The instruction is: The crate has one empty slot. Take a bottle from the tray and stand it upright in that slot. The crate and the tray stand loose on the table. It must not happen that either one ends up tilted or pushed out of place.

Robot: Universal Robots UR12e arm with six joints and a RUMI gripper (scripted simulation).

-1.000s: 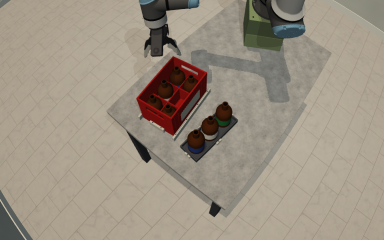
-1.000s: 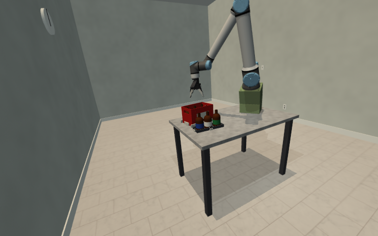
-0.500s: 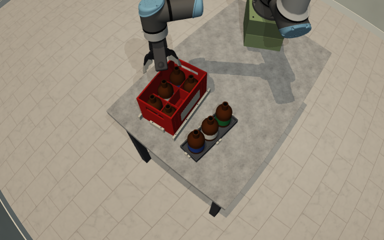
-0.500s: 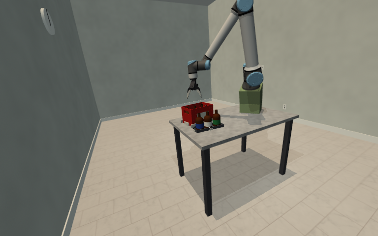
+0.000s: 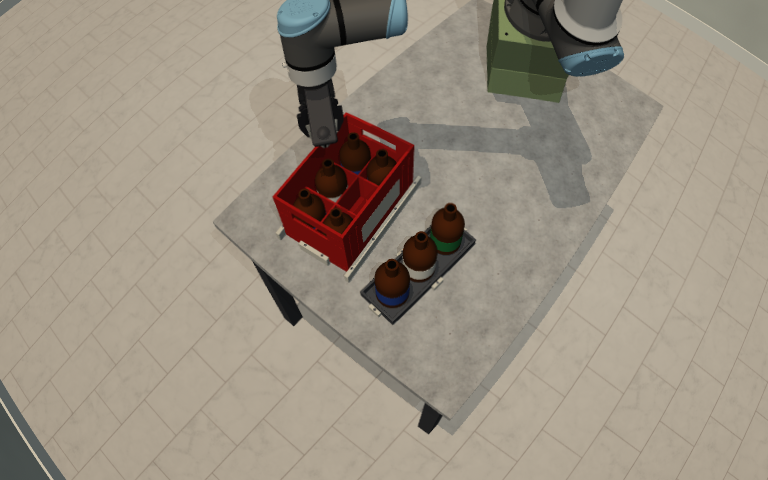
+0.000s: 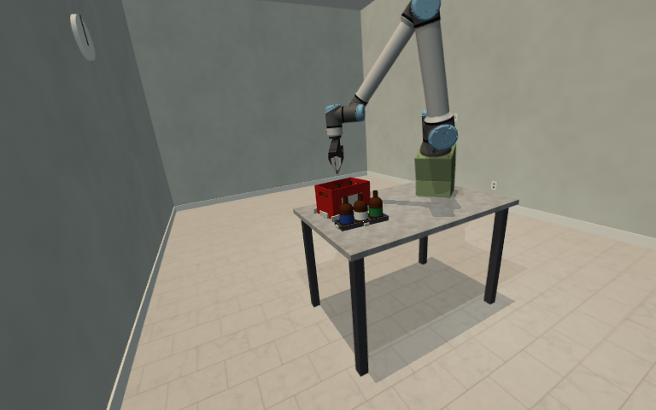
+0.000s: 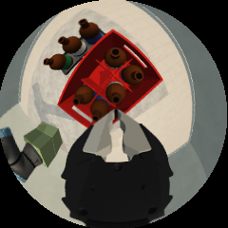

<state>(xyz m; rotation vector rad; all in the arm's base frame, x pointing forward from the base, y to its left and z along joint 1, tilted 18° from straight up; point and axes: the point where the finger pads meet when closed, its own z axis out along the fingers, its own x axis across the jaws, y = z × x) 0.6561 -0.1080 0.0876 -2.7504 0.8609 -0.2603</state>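
Gripper [image 6: 336,170] clenched on nothing, hanging above the red crate [image 5: 376,205] at the table's [image 5: 495,309] far-left edge.

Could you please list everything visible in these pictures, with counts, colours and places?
Red plastic crate: one, red, on the table near the corner away from the pedestal; six slots, one empty in the middle of the row facing the tray.
Brown bottles in the crate: five, brown, upright.
Dark grey tray: one, beside the crate.
Brown bottles on the tray: three, with blue, white and green labels, upright in a row.
Grey stone-topped table: one, black legs, on a tiled floor.
Green pedestal: one, at the table's far corner, carrying the arm.
White round wall clock: one, on the left wall.
White wall socket: one, low on the right wall.
Gripper: one, black, shut, empty, above the crate's far edge.
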